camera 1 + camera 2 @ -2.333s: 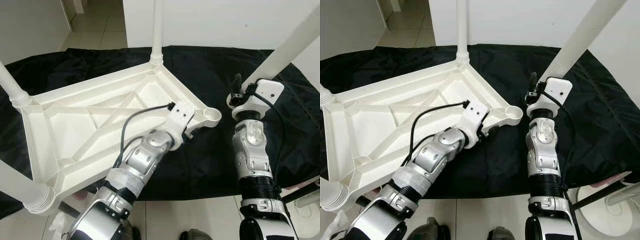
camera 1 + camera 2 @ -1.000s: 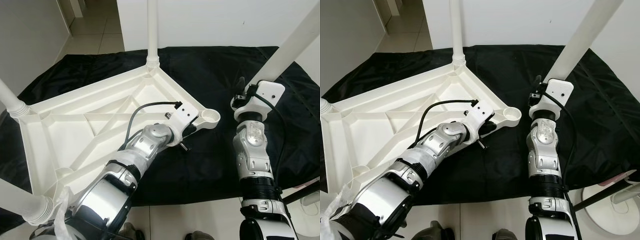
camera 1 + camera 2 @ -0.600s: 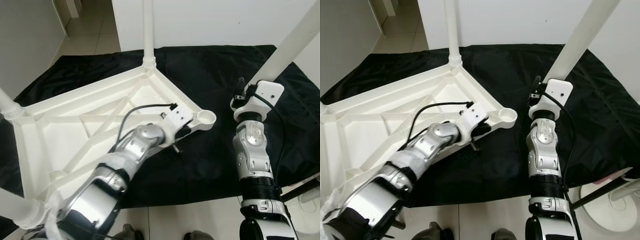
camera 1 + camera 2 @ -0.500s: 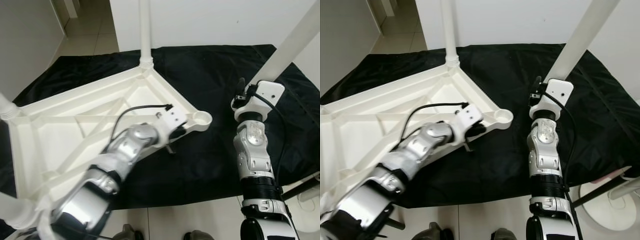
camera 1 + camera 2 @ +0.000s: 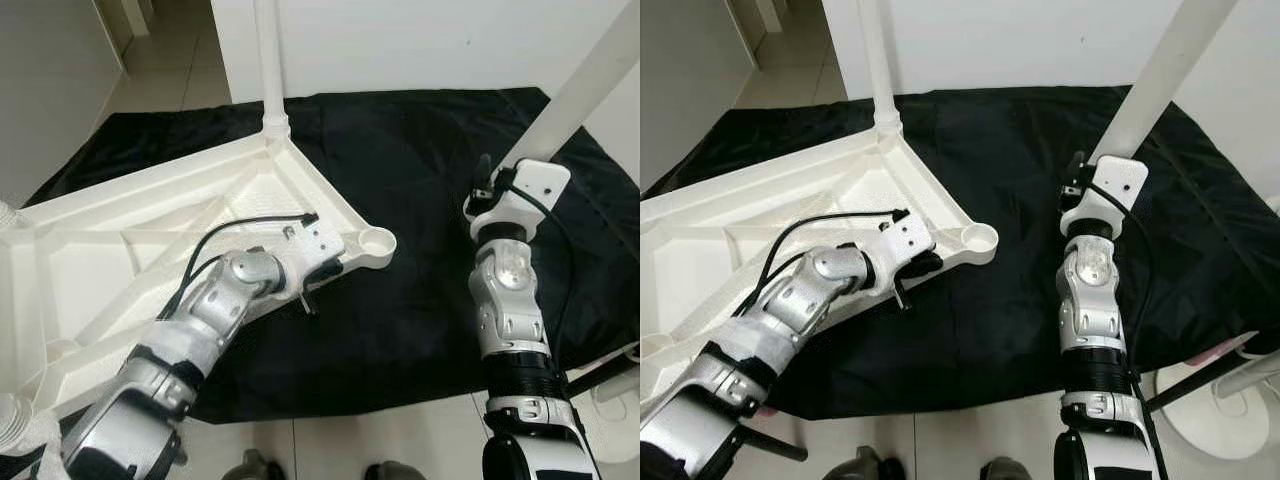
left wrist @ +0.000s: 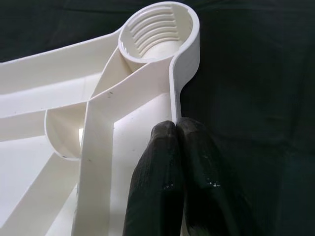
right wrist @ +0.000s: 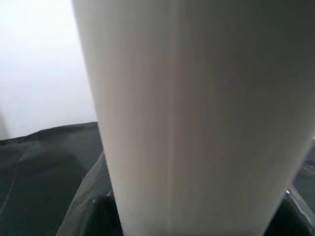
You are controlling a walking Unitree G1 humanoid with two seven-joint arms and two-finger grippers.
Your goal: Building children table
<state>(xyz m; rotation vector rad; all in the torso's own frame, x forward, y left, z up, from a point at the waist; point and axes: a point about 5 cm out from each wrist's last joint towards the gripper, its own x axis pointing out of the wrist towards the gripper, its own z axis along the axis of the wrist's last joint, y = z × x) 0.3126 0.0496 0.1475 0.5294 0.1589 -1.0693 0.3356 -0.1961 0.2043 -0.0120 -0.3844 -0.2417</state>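
A white plastic children's table (image 5: 150, 235) lies upside down on a black cloth (image 5: 420, 140). One leg (image 5: 268, 60) stands screwed in at its far corner. Its near right corner ends in an empty threaded socket (image 5: 375, 241), also seen in the left wrist view as a ribbed socket (image 6: 158, 29). My left gripper (image 6: 176, 129) is shut on the table's rim just behind that socket. My right gripper (image 5: 487, 182) is shut on a loose white table leg (image 5: 585, 90), which slants up and to the right, clear of the table. The right wrist view looks at that leg (image 7: 197, 118) from the side.
The cloth covers a raised table top above the tiled floor as far as a white wall behind. A white round object (image 5: 1230, 400) and a dark rod (image 5: 1200, 375) lie at the lower right, beside my right arm. A tiled passage (image 5: 160, 50) opens at the upper left.
The table has slid and turned leftward with my left gripper holding its rim. The empty socket is now farther from my right gripper. The right arm and its leg have stayed put.
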